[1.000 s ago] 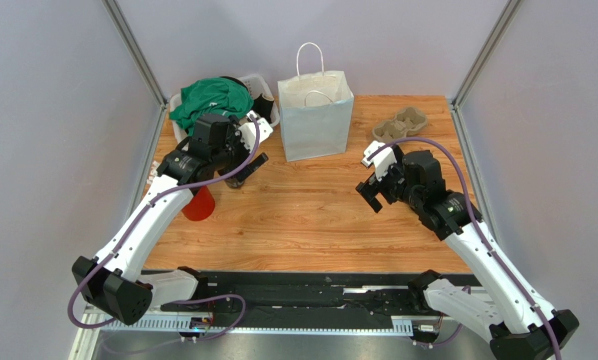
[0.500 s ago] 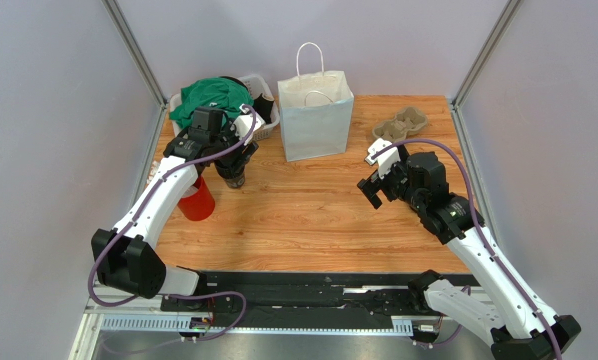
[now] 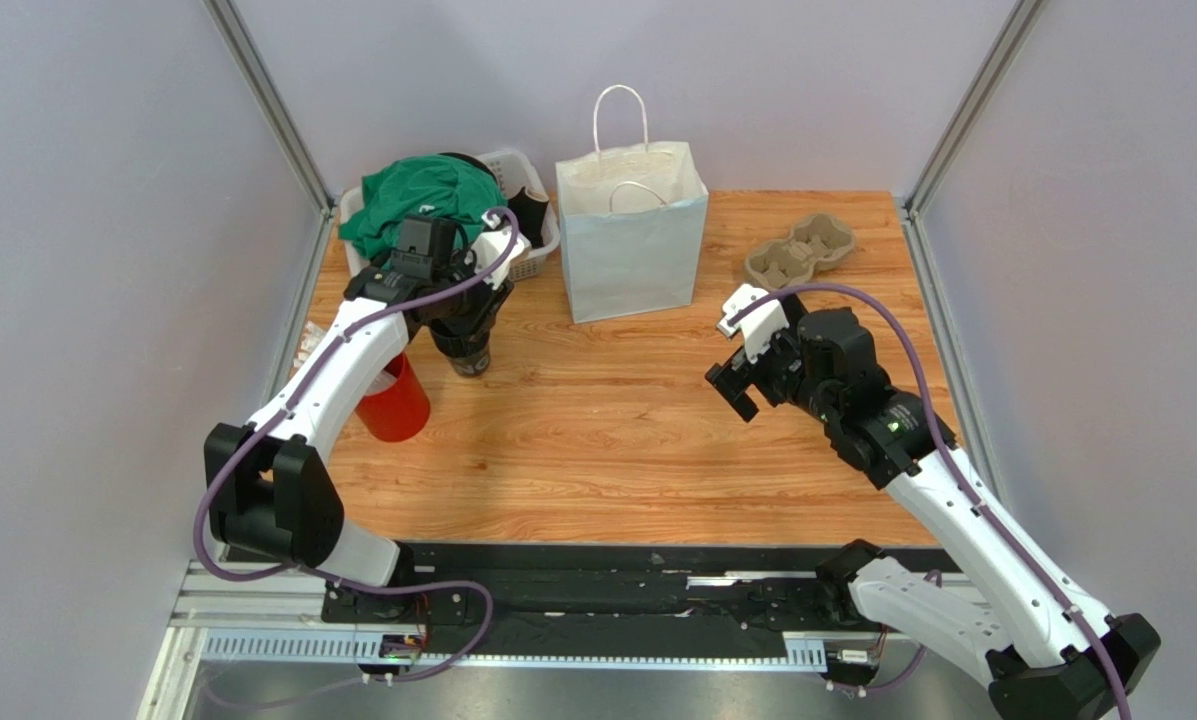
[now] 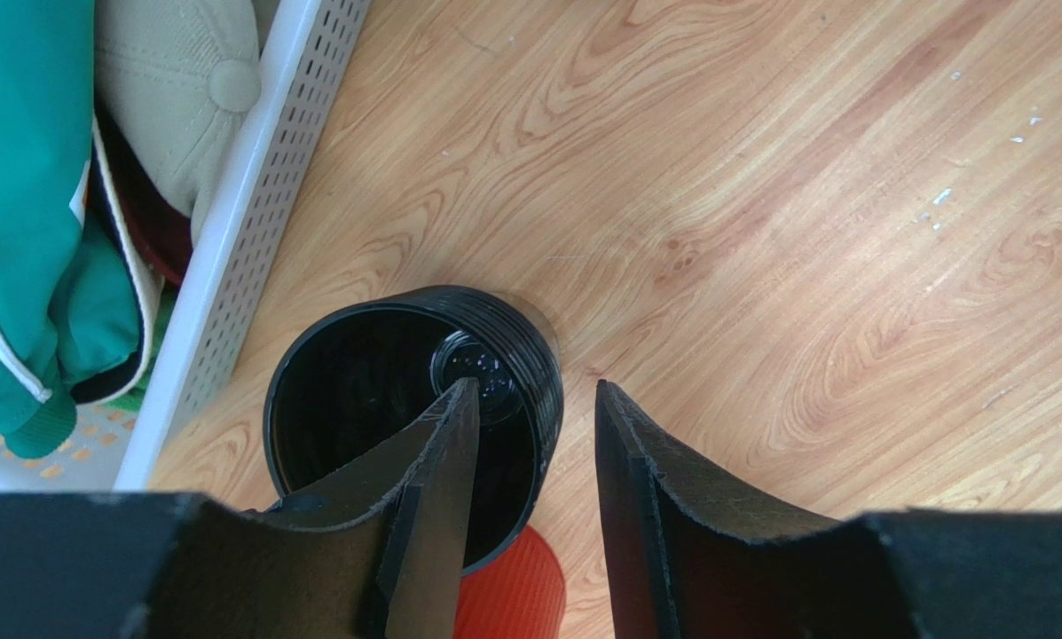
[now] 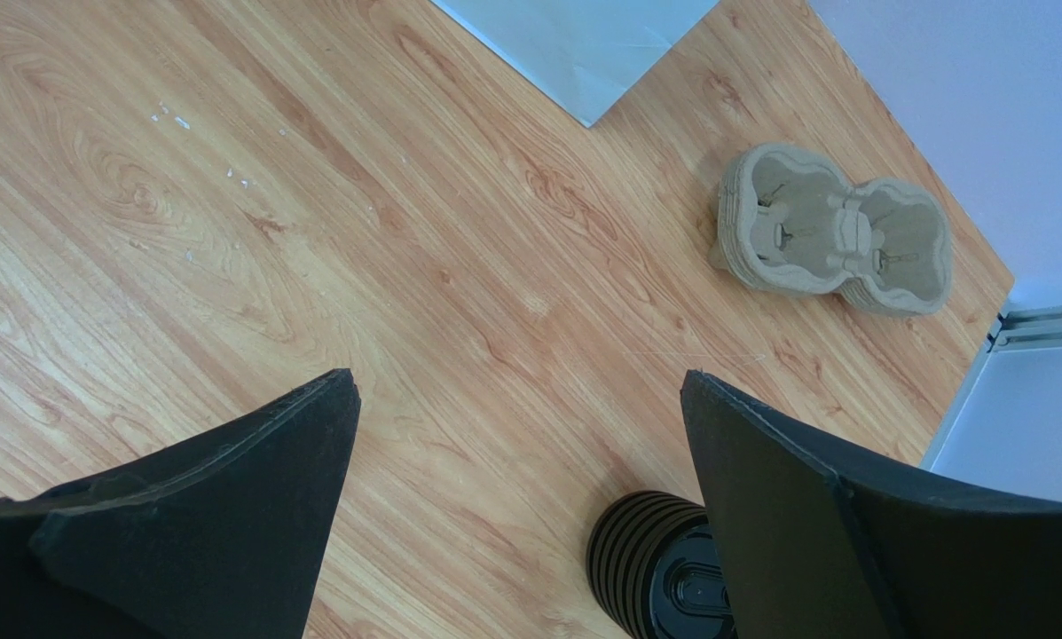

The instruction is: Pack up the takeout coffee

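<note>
The left gripper (image 4: 536,393) covers part of the takeout coffee (image 4: 349,400).

Left arm (image 3: 334,375) stretched toward far-left corner of table (image 3: 634,450), left gripper (image 4: 529,400) pointing down, jaws half apart. Right gripper (image 5: 516,400) hovering right of centre, jaws fully spread.

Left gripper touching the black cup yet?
Cannot tell. Left wrist view: left gripper has one finger across the black cup, the other beside it; height unclear.

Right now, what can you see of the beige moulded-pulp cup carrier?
The beige moulded-pulp cup carrier is a two-well tray of rough cardboard-like fibre, both wells empty. It lies flat, open side up, on the wooden table near its far right corner, apart from the white paper bag. Only the table touches it.
</note>
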`<action>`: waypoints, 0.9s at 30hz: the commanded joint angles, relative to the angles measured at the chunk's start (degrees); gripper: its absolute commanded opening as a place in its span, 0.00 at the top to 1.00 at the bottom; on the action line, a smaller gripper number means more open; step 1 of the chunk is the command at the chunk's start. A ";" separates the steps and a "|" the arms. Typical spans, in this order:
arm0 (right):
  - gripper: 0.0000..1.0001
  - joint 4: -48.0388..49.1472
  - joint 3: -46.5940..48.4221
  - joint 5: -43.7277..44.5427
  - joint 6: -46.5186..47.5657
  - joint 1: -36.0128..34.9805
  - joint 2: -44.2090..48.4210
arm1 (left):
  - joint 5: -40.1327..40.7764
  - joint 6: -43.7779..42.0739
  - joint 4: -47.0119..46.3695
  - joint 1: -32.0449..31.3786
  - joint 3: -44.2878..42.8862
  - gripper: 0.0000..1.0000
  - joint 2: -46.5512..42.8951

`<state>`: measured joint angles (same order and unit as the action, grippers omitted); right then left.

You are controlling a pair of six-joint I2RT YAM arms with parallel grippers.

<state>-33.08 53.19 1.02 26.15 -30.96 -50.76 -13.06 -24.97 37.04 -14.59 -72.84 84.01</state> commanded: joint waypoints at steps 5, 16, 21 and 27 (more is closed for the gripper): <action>0.01 2.85 -0.19 0.92 0.65 -0.77 0.75 | 2.07 2.29 -1.00 0.61 -1.60 0.55 2.04; 0.01 3.11 -0.45 1.36 0.92 -1.29 0.75 | 2.42 3.00 -1.00 1.23 -1.87 0.66 3.62; 0.01 3.20 -0.72 1.53 1.18 -1.56 0.40 | 2.95 3.17 -1.44 1.32 -1.78 0.67 3.71; 0.01 3.29 -0.98 2.23 1.62 -2.09 0.05 | 2.95 3.26 -1.70 1.49 -1.78 0.67 3.36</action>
<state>-32.40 52.31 2.02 26.87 -32.45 -50.83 -10.00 -22.79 37.01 -13.72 -72.84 87.55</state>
